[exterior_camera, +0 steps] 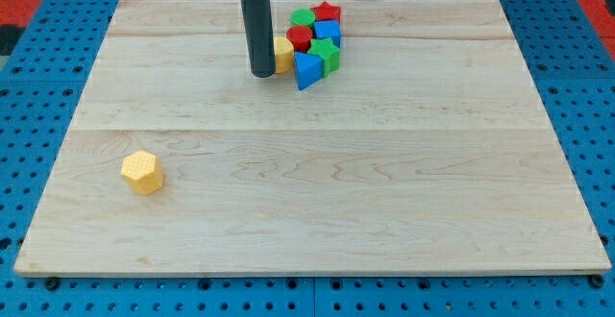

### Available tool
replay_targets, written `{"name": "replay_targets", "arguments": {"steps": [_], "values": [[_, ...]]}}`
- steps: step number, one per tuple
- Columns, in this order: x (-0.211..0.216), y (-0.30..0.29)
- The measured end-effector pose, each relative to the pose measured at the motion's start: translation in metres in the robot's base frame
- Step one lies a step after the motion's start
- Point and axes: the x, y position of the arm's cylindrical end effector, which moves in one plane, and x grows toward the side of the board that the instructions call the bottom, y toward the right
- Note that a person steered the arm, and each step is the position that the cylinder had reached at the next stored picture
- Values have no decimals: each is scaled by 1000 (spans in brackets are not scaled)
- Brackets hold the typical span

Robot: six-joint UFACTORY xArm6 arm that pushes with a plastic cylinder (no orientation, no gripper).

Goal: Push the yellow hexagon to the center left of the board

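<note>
The yellow hexagon lies alone on the wooden board, near the view's lower left. My tip is far from it, at the view's top centre, touching the left side of a cluster of blocks. The rod partly hides a yellow block in that cluster.
The cluster at the top centre holds a red star, a green block, a red cylinder, a blue cube, a green block and a blue triangle. A blue pegboard surrounds the board.
</note>
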Motion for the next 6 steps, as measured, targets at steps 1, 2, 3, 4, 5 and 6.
{"name": "replay_targets", "arguments": {"steps": [1, 2, 3, 4, 5, 6], "values": [[9, -15], [9, -15], [12, -24], [41, -39], [72, -61], [89, -22]]}}
